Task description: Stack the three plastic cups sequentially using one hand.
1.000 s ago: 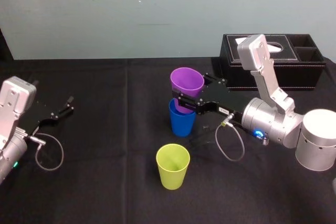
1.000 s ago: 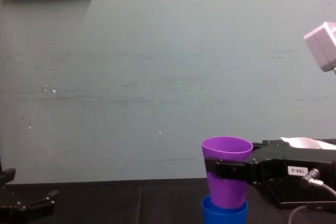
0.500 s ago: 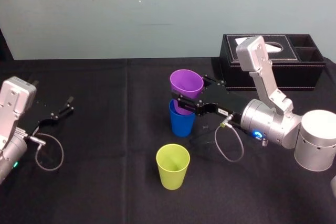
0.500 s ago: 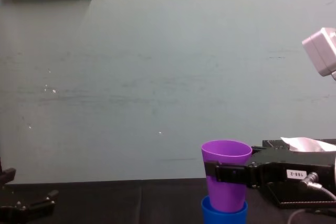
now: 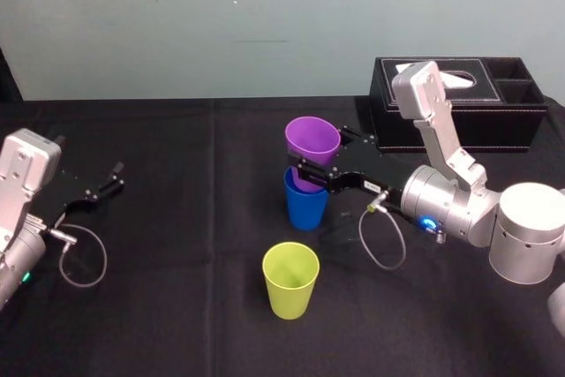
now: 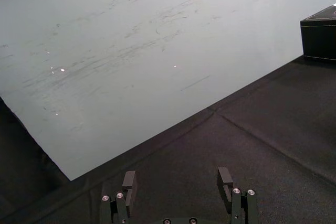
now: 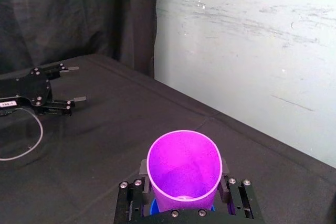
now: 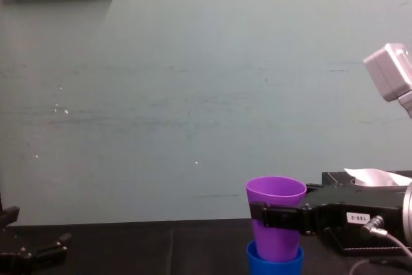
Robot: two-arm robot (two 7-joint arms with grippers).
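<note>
- We see the purple cup (image 5: 312, 141), the blue cup (image 5: 305, 205) and the yellow-green cup (image 5: 290, 280) as smooth plastic with a soft sheen.
- The tablecloth (image 5: 177, 306) is matt black cloth.
- The right gripper (image 5: 307, 169) looks matt black, with small shiny metal screws.
- The right arm (image 5: 530, 231) is satiny silver metal.
- The tissue box (image 5: 494, 121) looks like black leather with pale stitching.
- The wall (image 5: 265, 24) is matt, scuffed paint.

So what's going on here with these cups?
The robot is stacking cups with one arm. Its right gripper is shut on the purple cup, whose base is inside the mouth of the blue cup standing on the table; most of the purple cup is above the blue rim. The yellow-green cup stands alone, nearer the robot, not yet stacked. The left gripper rests open and idle far to the left.
</note>
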